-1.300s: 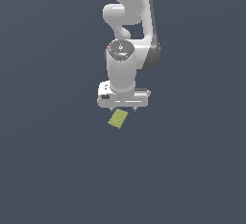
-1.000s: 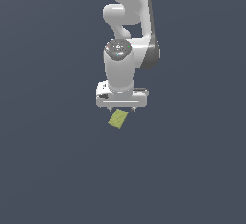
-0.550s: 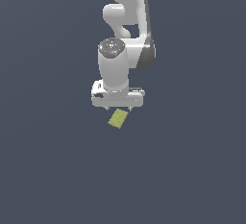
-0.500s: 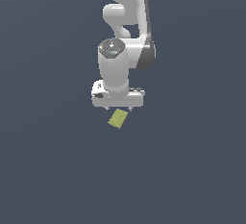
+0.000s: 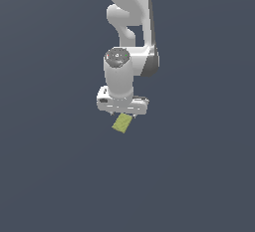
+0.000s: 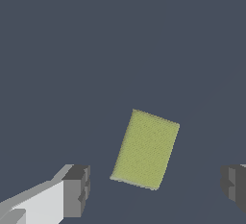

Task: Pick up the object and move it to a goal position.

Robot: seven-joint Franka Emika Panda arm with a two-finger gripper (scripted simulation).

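The 2 fingers point(image 6: 77, 189) stand wide apart, holding nothing. The gripper point(image 6: 153, 187) hovers over the block point(image 6: 145, 149), which lies flat, skewed between them. Best to square the wrist to its narrow sides, center, then descend.

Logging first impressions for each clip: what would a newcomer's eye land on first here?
The white arm reaching down the middle of the exterior view, bright against the plain dark ground. Next, the olive-yellow block, lying flat and skewed just below the open pincer, between its spread fingertips and touching neither.
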